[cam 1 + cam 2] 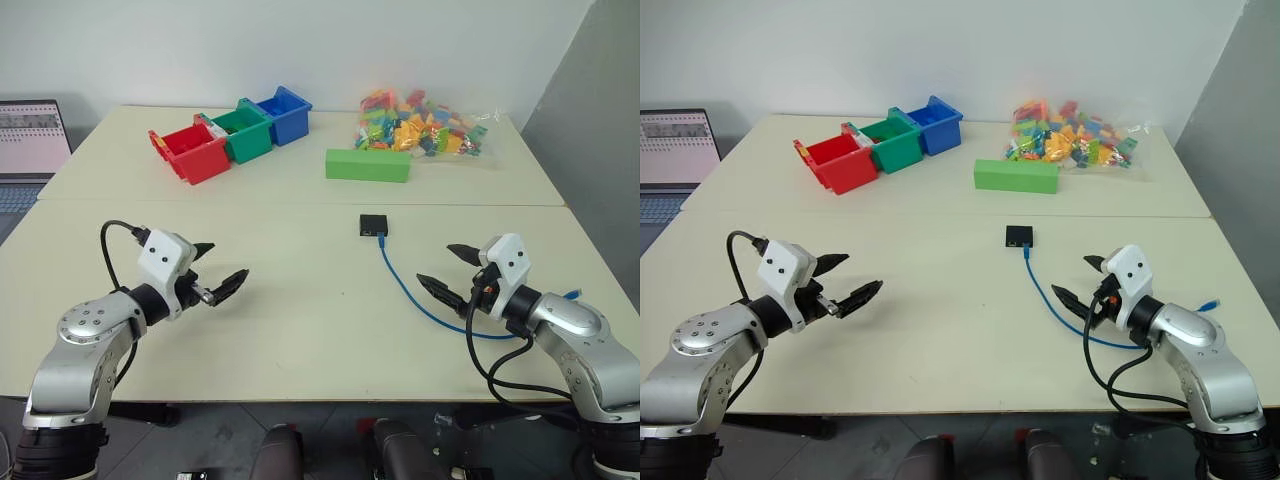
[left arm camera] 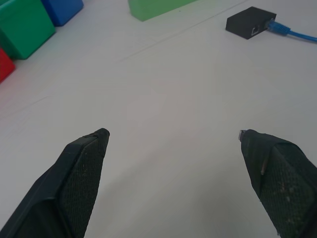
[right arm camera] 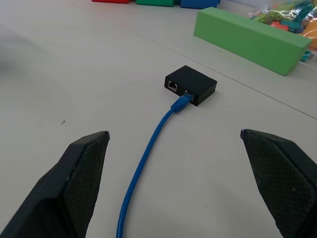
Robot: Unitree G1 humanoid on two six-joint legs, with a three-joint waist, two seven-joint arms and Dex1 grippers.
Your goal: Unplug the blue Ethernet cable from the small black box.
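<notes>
**Both grippers spread, cable not yet touched**

My right gripper (image 1: 458, 272) hangs just above the surface (image 1: 300, 300) with its fingers wide apart and nothing between them. It points toward the box (image 3: 191, 85), with the cable (image 3: 143, 163) running between the fingers in its wrist view, so I judge it is lined up to take the plug. My left gripper (image 1: 220, 268) is likewise spread and empty, aimed across bare surface; the box lies well off to its right.

The box sits flat near the middle of the surface, apart from both grippers. The cable's plug is seated in one of the two ports on the side facing me. From there the cable curves toward my right arm and passes under it.

Beyond the box lie a green block (image 1: 367, 165), a bag of bricks (image 1: 422, 125) and three bins (image 1: 232, 132), all clear of the work. Because the box is light and loose, I expect one gripper must pin it while the other pulls.
</notes>
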